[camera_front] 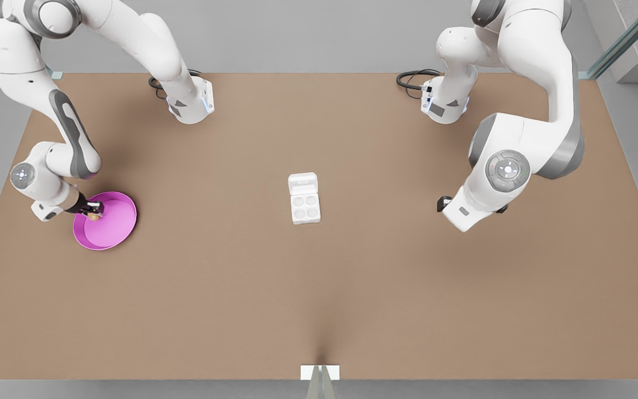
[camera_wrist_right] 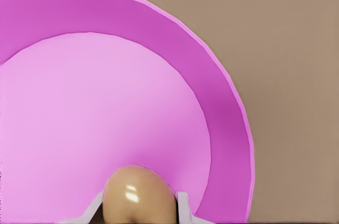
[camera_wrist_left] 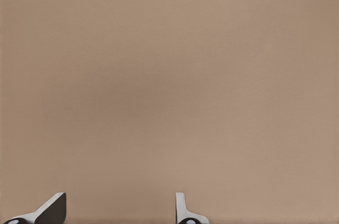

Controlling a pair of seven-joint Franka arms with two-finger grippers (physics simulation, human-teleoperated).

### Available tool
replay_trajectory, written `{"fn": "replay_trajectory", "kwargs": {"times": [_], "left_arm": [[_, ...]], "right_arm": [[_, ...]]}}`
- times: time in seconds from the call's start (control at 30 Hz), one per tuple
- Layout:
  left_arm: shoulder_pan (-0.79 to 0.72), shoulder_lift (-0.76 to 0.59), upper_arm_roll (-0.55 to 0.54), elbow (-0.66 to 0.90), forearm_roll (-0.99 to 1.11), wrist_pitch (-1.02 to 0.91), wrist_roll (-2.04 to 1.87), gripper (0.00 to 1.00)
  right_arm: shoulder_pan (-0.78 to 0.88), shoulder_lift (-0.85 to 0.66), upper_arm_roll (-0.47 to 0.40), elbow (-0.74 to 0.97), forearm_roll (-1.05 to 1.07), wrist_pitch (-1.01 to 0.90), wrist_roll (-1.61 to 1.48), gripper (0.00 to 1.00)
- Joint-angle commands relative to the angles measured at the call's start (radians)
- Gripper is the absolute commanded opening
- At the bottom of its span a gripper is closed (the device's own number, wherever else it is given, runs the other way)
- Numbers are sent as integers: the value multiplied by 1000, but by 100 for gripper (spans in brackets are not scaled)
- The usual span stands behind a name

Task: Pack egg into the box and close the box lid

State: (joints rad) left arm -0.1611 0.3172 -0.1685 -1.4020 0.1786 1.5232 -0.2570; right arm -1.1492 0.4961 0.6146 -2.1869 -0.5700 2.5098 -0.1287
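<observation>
- While the egg point(camera_wrist_right: 139, 195) sits between the right gripper point(camera_front: 93, 211)'s fingers point(camera_wrist_right: 183, 208), pinched on both sides, it rests over the pink plate point(camera_front: 114, 224) at nine o'clock of the table point(camera_front: 319, 288).
- From the wrist, the plate's raised rim curves round the egg; the front view gives just a tan speck.
- Dead centre: the box point(camera_front: 305, 206), four cups bare, the box lid point(camera_front: 302, 182) flung open at twelve o'clock.
- At three o'clock the left gripper point(camera_wrist_left: 119, 211) waits, spread wide above bare table.

Both arms were glossy white with rounded segments and grey joint bands, round grey caps marking the joints. Black cables point(camera_front: 416, 77) coiled beside each white base. The pincer tips were dark.
</observation>
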Motion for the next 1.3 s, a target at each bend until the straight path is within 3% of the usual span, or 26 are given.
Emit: {"fn": "replay_trajectory", "kwargs": {"times": [0.0,0.1,0.27,0.4,0.47,0.53,0.63,0.7,0.83,1.27], "left_arm": [[0,-1,0,0,1,0,-2,100],[-2,-1,0,0,1,0,-2,100],[0,-1,0,0,1,0,-2,100],[2,3,0,0,-1,0,-4,100],[3,6,0,0,1,2,-2,100],[3,6,0,1,1,2,-2,100],[3,5,0,1,1,0,-2,100],[3,5,0,1,1,0,-2,100],[2,13,0,3,1,2,-4,100],[5,17,0,5,2,3,-2,100]], "right_arm": [[3,-25,4,-1,-7,-35,20,44],[54,-51,50,9,51,-118,81,45],[440,-111,34,111,305,-284,334,45],[1144,-70,-420,302,549,-345,448,45],[1398,-39,-565,369,645,-373,497,46],[1589,-19,-680,409,736,-399,558,46],[1757,7,-736,450,832,-433,644,46],[1925,45,-860,515,953,-456,685,46],[2119,94,-1009,564,1108,-491,702,46],[2194,202,-1035,722,1174,-523,814,46]]}}
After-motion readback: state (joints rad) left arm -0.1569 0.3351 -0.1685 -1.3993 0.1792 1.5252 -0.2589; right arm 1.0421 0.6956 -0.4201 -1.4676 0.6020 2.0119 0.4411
